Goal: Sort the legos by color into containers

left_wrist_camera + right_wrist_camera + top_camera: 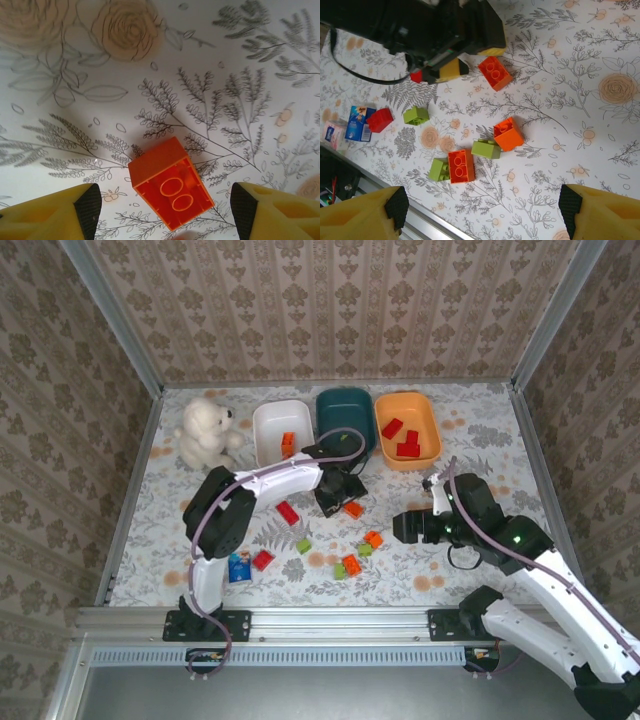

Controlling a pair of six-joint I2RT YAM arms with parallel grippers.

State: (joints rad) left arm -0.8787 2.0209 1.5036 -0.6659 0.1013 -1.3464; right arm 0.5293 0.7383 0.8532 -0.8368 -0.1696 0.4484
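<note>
The left pincer [165,207] hangs low over an orange lego [170,182] near the middle of the worktop [480,420]. Its yellow fingers [55,212] are spread wide, one on each side of the brick and touching neither face — the stance for a grasp not yet made. The brick lies skewed to the line between the fingers, so closing may twist it before it is gripped.

The three containers stand in a row along the far edge. The white tub [268,420] holds an orange brick [288,443], the orange tub [432,430] holds red bricks [408,447], and the teal tub [345,400] sits between them. By that pattern, this orange piece likely belongs in the white tub, just beyond the left arm.

The right pincer [480,215] is likewise spread and carries nothing. It is held above the loose cluster toward the near edge — an orange piece [461,166] and a lime green piece [486,148] lying close together. A red piece [380,120] lies beside a small blue packet [359,122] nearer the near left corner. It looks parked clear of the left arm's reach. Most legos lie on the worktop, so the sorting seems at an early stage.
</note>
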